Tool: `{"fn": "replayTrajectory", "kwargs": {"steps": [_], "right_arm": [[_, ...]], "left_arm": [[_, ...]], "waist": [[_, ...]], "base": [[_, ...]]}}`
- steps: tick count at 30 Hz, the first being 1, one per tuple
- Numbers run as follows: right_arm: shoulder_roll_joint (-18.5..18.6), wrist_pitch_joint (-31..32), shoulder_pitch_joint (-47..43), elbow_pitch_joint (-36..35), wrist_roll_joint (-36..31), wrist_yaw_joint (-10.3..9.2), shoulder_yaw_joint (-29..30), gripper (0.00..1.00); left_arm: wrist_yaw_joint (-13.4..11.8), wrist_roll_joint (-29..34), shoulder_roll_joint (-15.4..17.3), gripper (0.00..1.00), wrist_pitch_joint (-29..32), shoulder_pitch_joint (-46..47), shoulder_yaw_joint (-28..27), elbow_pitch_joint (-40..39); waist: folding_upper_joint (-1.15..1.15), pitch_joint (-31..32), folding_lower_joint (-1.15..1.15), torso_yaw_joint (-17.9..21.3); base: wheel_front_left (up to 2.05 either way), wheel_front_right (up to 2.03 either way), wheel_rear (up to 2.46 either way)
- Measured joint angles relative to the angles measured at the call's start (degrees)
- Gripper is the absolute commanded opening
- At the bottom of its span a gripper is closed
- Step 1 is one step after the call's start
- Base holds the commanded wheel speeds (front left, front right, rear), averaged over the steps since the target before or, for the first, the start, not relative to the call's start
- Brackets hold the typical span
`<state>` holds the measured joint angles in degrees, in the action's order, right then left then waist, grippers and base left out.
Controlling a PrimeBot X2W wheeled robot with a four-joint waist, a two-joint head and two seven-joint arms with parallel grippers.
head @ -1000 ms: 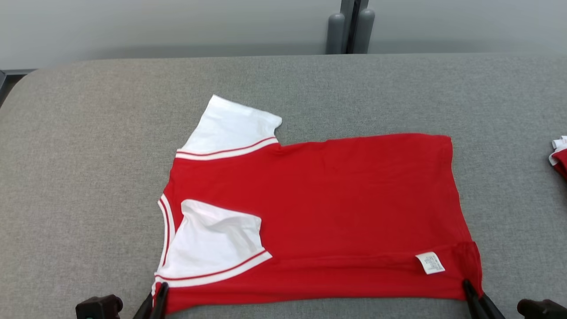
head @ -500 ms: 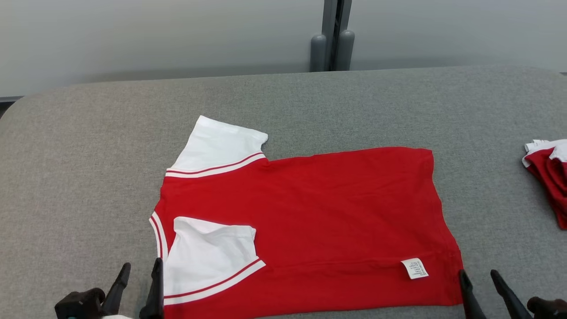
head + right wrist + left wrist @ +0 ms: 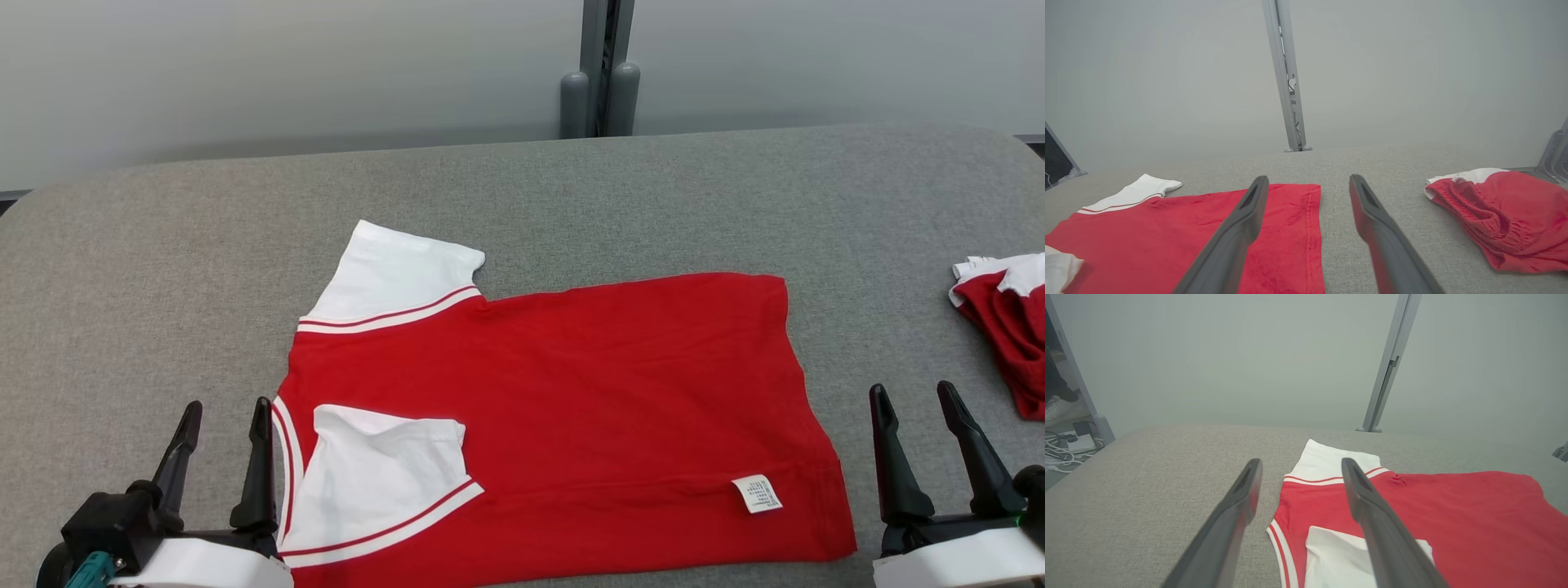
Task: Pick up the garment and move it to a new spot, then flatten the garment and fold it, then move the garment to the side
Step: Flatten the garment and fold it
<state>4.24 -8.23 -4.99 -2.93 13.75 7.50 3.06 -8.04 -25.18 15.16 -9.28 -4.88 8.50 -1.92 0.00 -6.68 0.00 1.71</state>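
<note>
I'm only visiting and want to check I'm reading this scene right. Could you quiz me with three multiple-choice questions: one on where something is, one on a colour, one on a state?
1. Where does the red pile lie from the shirt?
A. on the robot's left
B. on top of it
C. on the robot's right

2. What colour are the shirt's sleeves?
A. white
B. blue
C. black

3. How do the left gripper and right gripper stand?
A. both shut on the shirt
B. both open, holding nothing
C. one open, one shut

Answers:
1 C: the pile sits apart from the shirt at the right end of the table.
2 A: both sleeves are white with red stripes where they join the body.
3 B: each gripper's fingers stand spread, with no cloth pinched.
</note>
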Motion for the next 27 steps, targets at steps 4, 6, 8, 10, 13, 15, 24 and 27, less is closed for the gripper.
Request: {"fn": "replayTrajectory", "kwargs": {"steps": [4, 6, 8, 10, 13, 15, 24, 27], "right_arm": [[-0.05, 0.18, -0.01, -0.38, 0.05, 0.0, -0.09, 1.0], [-0.09, 0.21, 0.09, -0.8, 0.08, 0.0, -0.12, 1.0], [-0.16, 0.36, 0.68, -1.61, 0.09, 0.0, -0.15, 1.0], [-0.16, 0.41, 1.98, -2.08, 0.31, 0.0, -0.19, 1.0], [-0.19, 0.31, 3.79, -2.87, 0.75, 0.0, -0.24, 1.0], [-0.13, 0.11, 5.54, -3.21, 0.93, 0.0, -0.44, 1.0], [0.37, -1.48, 12.41, -2.07, 1.86, 0.0, -3.26, 1.0], [0.51, -2.18, 14.24, -1.2, 2.03, 0.0, -4.08, 1.0]], "left_arm": [[-0.24, 0.07, 0.01, 1.0, 0.26, 0.14, 0.21, -0.4], [-0.29, 0.07, 0.03, 1.0, 0.44, 0.46, 0.35, -0.51], [-0.29, 0.25, 0.13, 1.0, 0.7, 1.58, 0.51, -1.02], [-0.05, 0.4, 0.23, 1.0, 0.98, 4.35, 0.77, -1.48], [1.08, 0.58, 0.42, 1.0, 1.77, 10.5, 1.65, -1.82], [2.4, 0.37, 0.48, 1.0, 3.6, 15.92, 2.32, -1.09], [9.44, -1.89, 2.57, 1.0, 13.34, 40.23, 4.59, 11.82], [11.61, -3.08, 3.25, 1.0, 16.15, 45.14, 5.31, 18.34]], "waist": [[0.0, -0.59, 0.0, -0.2], [0.0, -1.19, 0.0, -0.26], [0.0, -2.16, 0.0, -0.3], [0.0, -3.55, 0.0, -0.35], [0.0, -6.25, 0.0, -0.42], [0.0, -8.42, 0.0, -0.42], [0.0, -18.32, 0.0, 0.87], [0.0, -20.99, 0.0, 2.0]], "base": [[0.0, 0.0, 0.0], [0.0, 0.0, 0.0], [0.0, 0.0, 0.0], [0.0, 0.0, 0.0], [0.0, 0.0, 0.0], [0.0, 0.0, 0.0], [0.0, 0.0, 0.0], [0.0, 0.0, 0.0]]}}
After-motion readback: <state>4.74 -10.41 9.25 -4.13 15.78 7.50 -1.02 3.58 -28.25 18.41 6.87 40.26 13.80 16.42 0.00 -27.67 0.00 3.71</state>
